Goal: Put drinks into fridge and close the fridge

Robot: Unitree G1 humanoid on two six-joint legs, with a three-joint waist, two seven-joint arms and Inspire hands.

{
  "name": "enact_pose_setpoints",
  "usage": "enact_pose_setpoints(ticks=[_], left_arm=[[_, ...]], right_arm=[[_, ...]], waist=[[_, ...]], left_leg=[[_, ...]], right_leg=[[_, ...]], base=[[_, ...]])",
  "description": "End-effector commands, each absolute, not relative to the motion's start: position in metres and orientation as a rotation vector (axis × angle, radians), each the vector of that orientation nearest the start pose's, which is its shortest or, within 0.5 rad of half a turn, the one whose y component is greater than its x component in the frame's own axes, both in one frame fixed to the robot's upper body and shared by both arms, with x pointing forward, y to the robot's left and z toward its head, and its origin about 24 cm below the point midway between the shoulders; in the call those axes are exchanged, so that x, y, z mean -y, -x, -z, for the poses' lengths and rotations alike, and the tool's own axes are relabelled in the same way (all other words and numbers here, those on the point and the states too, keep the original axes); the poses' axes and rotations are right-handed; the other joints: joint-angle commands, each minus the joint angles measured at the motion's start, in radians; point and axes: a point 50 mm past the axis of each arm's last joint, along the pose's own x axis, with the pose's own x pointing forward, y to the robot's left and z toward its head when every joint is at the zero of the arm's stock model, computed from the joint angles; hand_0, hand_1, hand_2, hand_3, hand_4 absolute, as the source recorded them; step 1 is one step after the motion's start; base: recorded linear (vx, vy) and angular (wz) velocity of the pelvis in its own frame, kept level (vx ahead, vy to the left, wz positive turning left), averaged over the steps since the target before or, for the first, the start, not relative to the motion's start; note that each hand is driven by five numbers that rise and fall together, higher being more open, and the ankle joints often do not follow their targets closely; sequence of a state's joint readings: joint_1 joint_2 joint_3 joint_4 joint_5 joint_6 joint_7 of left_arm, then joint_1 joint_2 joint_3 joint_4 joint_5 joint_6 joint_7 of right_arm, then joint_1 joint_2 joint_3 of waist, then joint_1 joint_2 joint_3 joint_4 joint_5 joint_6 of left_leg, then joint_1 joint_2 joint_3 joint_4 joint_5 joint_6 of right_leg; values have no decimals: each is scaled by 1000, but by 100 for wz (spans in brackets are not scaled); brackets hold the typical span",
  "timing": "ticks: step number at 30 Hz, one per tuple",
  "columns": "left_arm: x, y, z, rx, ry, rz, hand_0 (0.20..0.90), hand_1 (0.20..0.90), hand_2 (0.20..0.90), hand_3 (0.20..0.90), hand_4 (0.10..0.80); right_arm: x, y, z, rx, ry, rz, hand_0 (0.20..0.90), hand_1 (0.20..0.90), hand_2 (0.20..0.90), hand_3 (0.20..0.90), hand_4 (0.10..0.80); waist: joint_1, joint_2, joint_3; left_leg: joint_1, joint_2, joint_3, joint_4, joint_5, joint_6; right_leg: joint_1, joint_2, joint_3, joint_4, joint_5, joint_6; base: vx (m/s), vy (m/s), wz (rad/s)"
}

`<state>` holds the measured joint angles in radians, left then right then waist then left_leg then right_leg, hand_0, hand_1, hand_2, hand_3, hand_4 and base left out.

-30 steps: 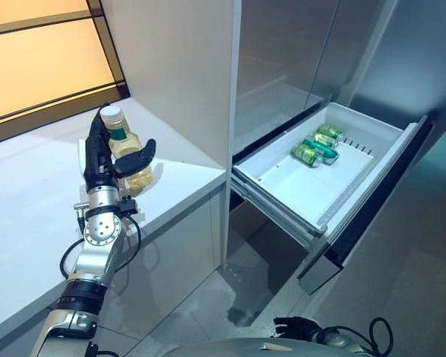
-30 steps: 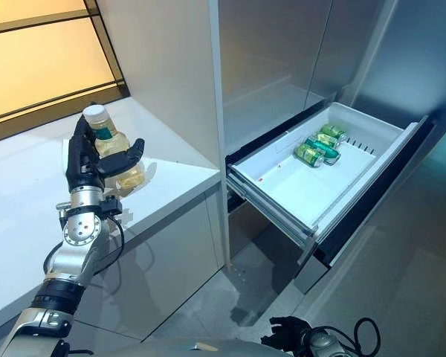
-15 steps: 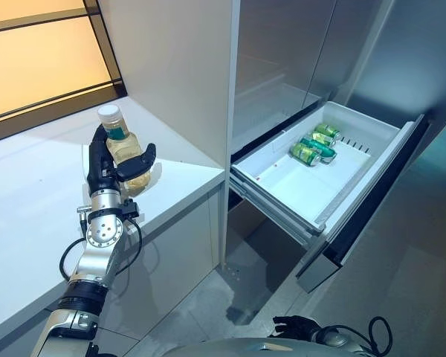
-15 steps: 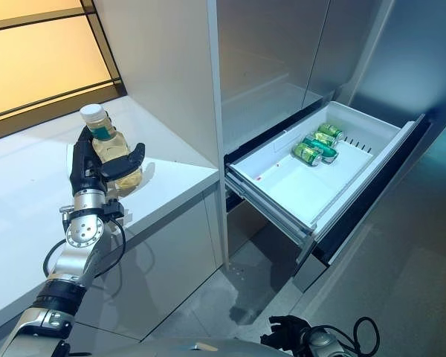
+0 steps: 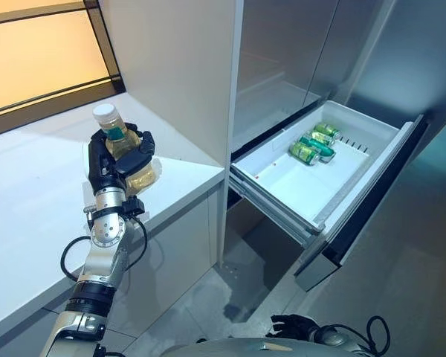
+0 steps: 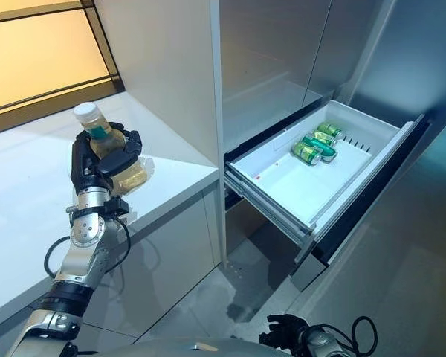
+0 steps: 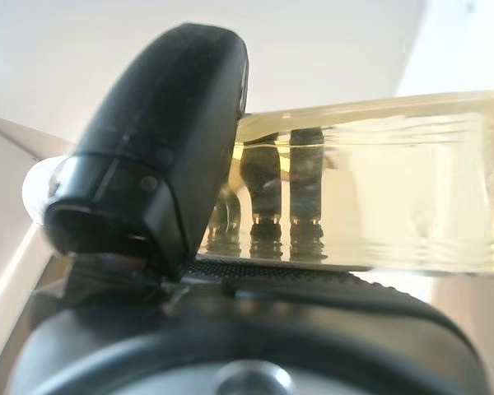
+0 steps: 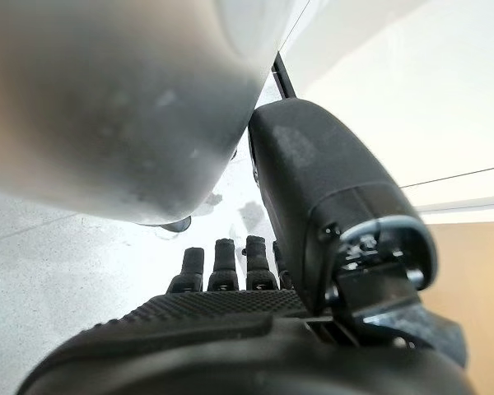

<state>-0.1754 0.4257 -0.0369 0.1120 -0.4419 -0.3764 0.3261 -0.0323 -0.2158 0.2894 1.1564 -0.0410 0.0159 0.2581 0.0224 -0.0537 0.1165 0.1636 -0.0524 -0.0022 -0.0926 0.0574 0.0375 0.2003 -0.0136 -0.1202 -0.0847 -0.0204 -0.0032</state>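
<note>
A clear bottle of yellow drink (image 5: 126, 152) with a pale cap stands on the white counter (image 5: 37, 201), near its front right corner. My left hand (image 5: 102, 165) is shut on it, fingers and thumb wrapped round its body. In the left wrist view the thumb (image 7: 165, 140) lies across the bottle (image 7: 387, 197) and the fingers show through the liquid. The white fridge drawer (image 5: 297, 186) stands pulled out to the right, with four green cans (image 5: 314, 143) lying at its back. My right hand (image 5: 293, 325) hangs low by the floor with relaxed fingers, holding nothing.
A tall grey cabinet panel (image 5: 178, 67) rises between the counter and the fridge (image 5: 297, 52). The drawer's dark front (image 5: 379, 193) juts out over the grey floor (image 5: 253, 282). An orange-lit window (image 5: 37, 52) runs behind the counter.
My left hand, open beside the bottle a second ago, has curled its fingers and thumb round it. The right hand has not moved.
</note>
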Motion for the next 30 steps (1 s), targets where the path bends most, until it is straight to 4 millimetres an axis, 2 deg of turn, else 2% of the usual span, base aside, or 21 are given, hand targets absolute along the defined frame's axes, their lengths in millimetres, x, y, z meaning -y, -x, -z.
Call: enact_pose_setpoints(ticks=[1, 2, 4, 5, 6, 9, 10, 15, 18, 20, 21, 22, 26, 29, 30], left_arm=[[-208, -263, -216, 986, 218, -73, 300, 300, 300, 200, 100], [-207, -262, -217, 991, 230, -51, 300, 300, 300, 200, 100], [-194, -260, -220, 957, 279, 69, 300, 300, 300, 200, 100], [-193, -260, -219, 949, 289, 86, 300, 300, 300, 200, 100], [-186, -260, -218, 917, 338, 158, 300, 300, 300, 200, 100], [-178, -261, -213, 870, 408, 261, 300, 300, 300, 200, 100], [-171, -262, -208, 832, 457, 337, 300, 300, 300, 200, 100], [-155, -261, -189, 737, 572, 542, 300, 300, 300, 200, 100], [-145, -258, -173, 664, 648, 657, 300, 300, 300, 200, 100], [-138, -255, -161, 603, 705, 724, 300, 300, 300, 200, 100], [-138, -253, -158, 592, 703, 718, 300, 300, 300, 200, 100], [-140, -252, -154, 585, 674, 688, 300, 300, 300, 200, 100], [-144, -249, -148, 563, 610, 675, 300, 300, 300, 200, 100], [-145, -247, -148, 555, 550, 688, 300, 300, 300, 200, 100], [-145, -246, -149, 553, 541, 692, 300, 300, 300, 200, 100]], right_arm=[[202, -102, 161, -1193, 310, -399, 900, 900, 900, 900, 800], [202, -105, 159, -1173, 311, -397, 900, 900, 900, 900, 800], [194, -131, 149, -1038, 281, -381, 900, 900, 900, 900, 800], [193, -133, 148, -1027, 273, -381, 900, 900, 900, 900, 800], [185, -150, 139, -948, 236, -389, 900, 900, 900, 900, 800], [171, -168, 125, -837, 178, -427, 900, 900, 900, 900, 800], [159, -178, 116, -769, 126, -469, 900, 900, 900, 900, 800], [127, -199, 83, -631, -46, -592, 900, 900, 900, 900, 800], [112, -211, 52, -487, -124, -670, 900, 900, 900, 900, 800], [105, -222, 23, -347, -199, -704, 900, 900, 900, 900, 800], [103, -225, 13, -307, -210, -719, 900, 900, 900, 900, 800], [101, -230, -6, -220, -220, -747, 900, 900, 900, 900, 800], [107, -242, -68, 51, -205, -803, 900, 900, 900, 900, 800], [111, -247, -99, 145, -227, -830, 900, 900, 900, 900, 800], [112, -247, -102, 147, -236, -835, 900, 900, 900, 900, 800]], waist=[[-4, 48, -45], [-3, 48, -45], [-1, 51, -43], [-1, 51, -43], [-1, 53, -40], [-2, 55, -38], [-3, 55, -37], [-12, 57, -33], [-22, 58, -28], [-29, 60, -25], [-31, 61, -24], [-34, 61, -23], [-37, 63, -25], [-34, 61, -32], [-34, 60, -34]], left_leg=[[29, -3, 24, 5, -129, 9], [29, -3, 24, 5, -129, 9], [28, -3, 19, 5, -127, 8], [28, -3, 19, 5, -127, 8], [29, -3, 17, 5, -126, 7], [29, -3, 16, 5, -125, 7], [29, -3, 15, 5, -125, 5], [29, -3, 12, 5, -117, 0], [30, -1, 15, 5, -112, -2], [30, 1, 21, 5, -109, -4], [30, 1, 23, 5, -109, -4], [29, 2, 28, 5, -108, -3], [25, 5, 42, 5, -107, -1], [20, 5, 51, 5, -108, 0], [20, 6, 52, 5, -108, 0]], right_leg=[[-59, -3, 0, 124, -69, 60], [-59, -3, 0, 123, -69, 60], [-58, -1, -2, 118, -64, 59], [-57, -1, -2, 117, -64, 58], [-55, -1, -2, 111, -60, 58], [-51, -1, -5, 103, -55, 58], [-49, -1, -5, 98, -53, 59], [-43, -1, -10, 84, -41, 57], [-40, 0, -9, 75, -33, 57], [-40, 0, -5, 70, -28, 56], [-41, 1, -3, 71, -28, 56], [-43, 1, 1, 70, -26, 56], [-48, 2, 12, 64, -23, 57], [-51, 3, 18, 59, -22, 57], [-52, 3, 19, 59, -22, 57]], base=[[0, 0, 0], [0, 0, 0], [0, 0, 0], [0, 0, 0], [0, 0, 0], [-10, -11, 0], [-32, -34, 0], [-14, -12, 0], [0, 0, 0], [0, 0, 0], [0, 0, 0], [-26, 3, -3], [-23, 11, -6], [-16, 12, -10], [-11, 5, -4]])
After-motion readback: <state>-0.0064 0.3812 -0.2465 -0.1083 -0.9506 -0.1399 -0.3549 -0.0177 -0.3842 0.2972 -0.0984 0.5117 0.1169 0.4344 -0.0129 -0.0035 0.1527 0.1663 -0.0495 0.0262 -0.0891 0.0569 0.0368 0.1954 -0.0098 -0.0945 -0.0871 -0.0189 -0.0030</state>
